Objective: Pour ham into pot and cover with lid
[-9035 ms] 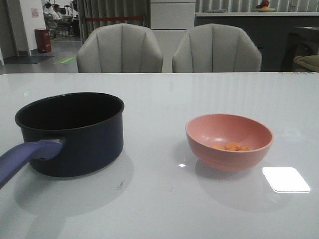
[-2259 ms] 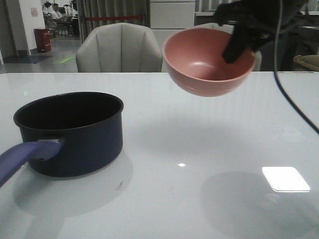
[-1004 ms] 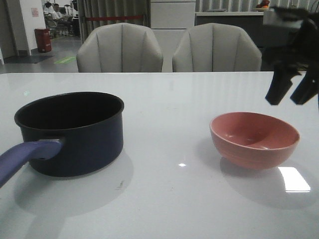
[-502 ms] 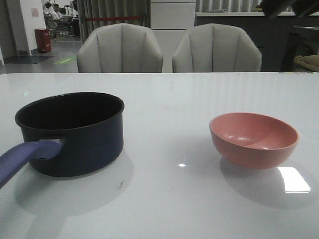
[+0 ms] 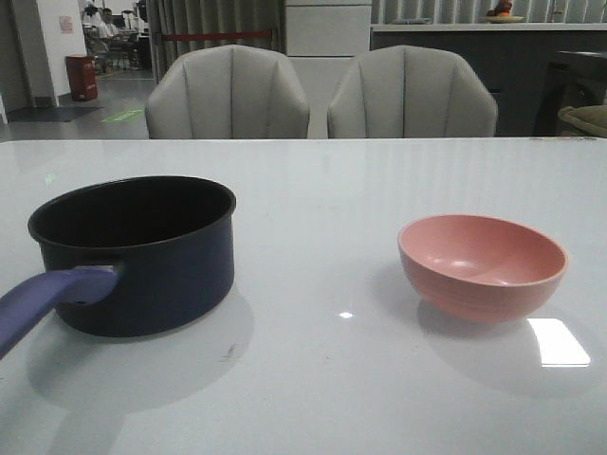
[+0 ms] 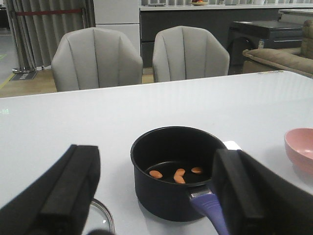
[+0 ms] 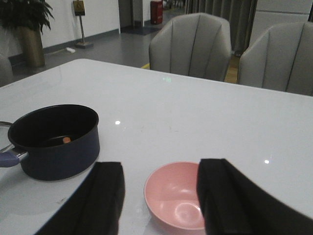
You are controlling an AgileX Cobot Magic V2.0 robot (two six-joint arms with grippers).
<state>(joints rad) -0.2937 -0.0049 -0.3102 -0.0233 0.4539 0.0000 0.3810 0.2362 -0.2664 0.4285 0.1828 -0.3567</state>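
**Three ham pieces in the pot, lid off**

Three small orange chunks of ham [image 6: 177, 175] lie on the black floor of the pot [image 5: 133, 251], which you see best from the left wrist camera. Start with the largest thing: the white table [image 5: 313, 379] carries everything, and two grey chairs [image 5: 228, 93] stand behind its far edge.

The pot sits on the table's left side in your front view, uncovered, its purple-blue handle [image 5: 43, 301] pointing toward the robot. The pink bowl [image 5: 482, 266] stands upright on the right side, well apart from the pot, and its inside shows nothing but a gleam of light.

Your left gripper [image 6: 156, 196] hangs above the table on the robot's side of the pot, its black fingers [image 6: 73, 186] spread wide with nothing between them. Your right gripper [image 7: 161, 205] hovers on the robot's side of the bowl, likewise spread and clasping nothing; the bowl shows in the gap between its fingers [image 7: 105, 196].

The lid [image 6: 100, 218] lies flat on the table near the pot; you catch only an arc of its rim beside the left gripper's finger in the left wrist view.
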